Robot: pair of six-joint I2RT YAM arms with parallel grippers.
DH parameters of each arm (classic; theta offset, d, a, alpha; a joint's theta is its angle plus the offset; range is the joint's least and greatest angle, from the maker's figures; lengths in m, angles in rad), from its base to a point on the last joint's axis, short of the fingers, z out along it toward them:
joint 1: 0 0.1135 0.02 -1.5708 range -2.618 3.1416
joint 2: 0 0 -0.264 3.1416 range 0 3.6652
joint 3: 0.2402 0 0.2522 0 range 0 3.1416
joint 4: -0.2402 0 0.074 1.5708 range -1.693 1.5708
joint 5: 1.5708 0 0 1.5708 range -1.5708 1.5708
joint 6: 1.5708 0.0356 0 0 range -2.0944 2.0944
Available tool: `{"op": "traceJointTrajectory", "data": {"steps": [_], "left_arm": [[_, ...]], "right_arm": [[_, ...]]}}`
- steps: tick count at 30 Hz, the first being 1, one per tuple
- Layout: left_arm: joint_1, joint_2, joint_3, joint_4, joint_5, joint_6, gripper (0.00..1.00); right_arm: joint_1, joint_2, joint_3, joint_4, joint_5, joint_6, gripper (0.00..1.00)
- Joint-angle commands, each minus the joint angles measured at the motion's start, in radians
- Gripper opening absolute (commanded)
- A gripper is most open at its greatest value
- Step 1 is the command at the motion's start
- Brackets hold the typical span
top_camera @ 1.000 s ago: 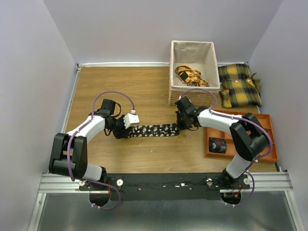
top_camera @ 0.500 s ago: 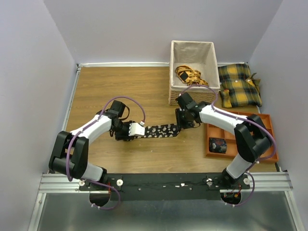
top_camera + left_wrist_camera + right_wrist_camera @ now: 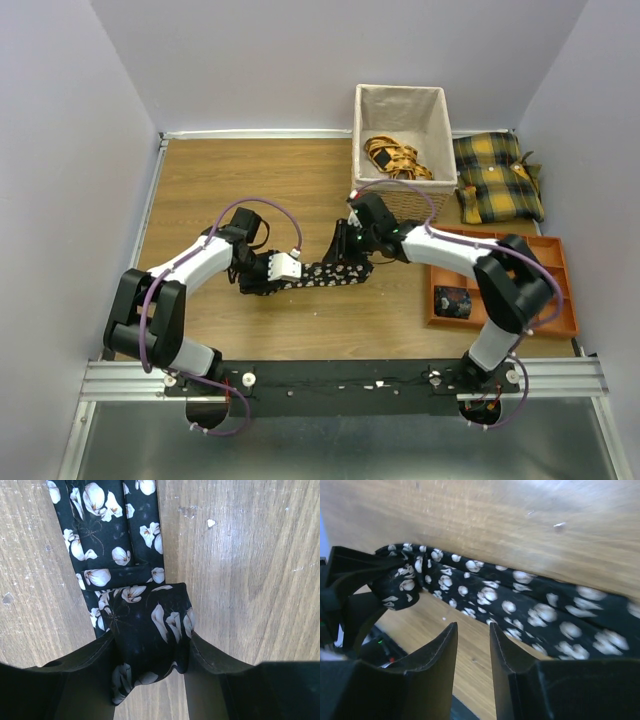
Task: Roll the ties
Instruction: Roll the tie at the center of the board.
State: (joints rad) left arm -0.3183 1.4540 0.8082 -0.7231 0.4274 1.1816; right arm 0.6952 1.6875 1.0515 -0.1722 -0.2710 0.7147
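Recorder: Tie (image 3: 330, 271), location?

Observer: Flat on the wooden table (image 3: 240, 180). It is a black strip with pale flowers, running between the two arms, just in front of the basket (image 3: 372, 195).

Recorder: Any of it rolled?

Observer: Yes, the left end. The left wrist view shows a rolled end (image 3: 150, 622), a small fat coil sitting on the strip, with the unrolled part running away from it across the wood.

Recorder: Left gripper (image 3: 268, 283)?

Observer: Half open around that coil. One finger is on each side of the roll, and the fabric fills the gap between them.

Recorder: Right gripper (image 3: 341, 250)?

Observer: Above the right part of the strip, angled toward the other arm. Its wrist view shows the fingers (image 3: 437, 660) a narrow gap apart with nothing between them. The strip lies beyond the tips, apart from them. So it is parted and empty.

Recorder: Anything else on the table?

Observer: Yellow straps (image 3: 395, 157) lie heaped in the basket. Plaid cushions (image 3: 497, 178) sit to its right, against the back wall. An orange tray (image 3: 555, 262) lies at the right edge. A small dark coil (image 3: 452, 300), speckled, sits in its near-left compartment.
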Motion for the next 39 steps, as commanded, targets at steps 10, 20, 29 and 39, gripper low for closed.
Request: {"op": "traceJointTrajectory", "data": {"steps": [10, 20, 29, 39], "left_arm": [[-0.004, -0.052, -0.049, 0.04, 0.085, 0.052, 0.54], [-0.004, -0.023, -0.041, 0.092, -0.016, -0.075, 0.54], [-0.01, 0.032, 0.009, 0.071, -0.045, -0.256, 0.55], [-0.054, 0.154, 0.123, 0.019, -0.141, -0.727, 0.53]], "right_arm": [[0.058, -0.008, -0.168, 0.596, -0.083, -0.157, 0.48], [0.052, 0.031, -0.216, 0.674, -0.141, -0.062, 0.42], [0.092, 0.12, -0.299, 0.845, -0.067, 0.279, 0.41], [0.243, -0.17, -0.396, 0.535, 0.337, -0.07, 0.43]]}}
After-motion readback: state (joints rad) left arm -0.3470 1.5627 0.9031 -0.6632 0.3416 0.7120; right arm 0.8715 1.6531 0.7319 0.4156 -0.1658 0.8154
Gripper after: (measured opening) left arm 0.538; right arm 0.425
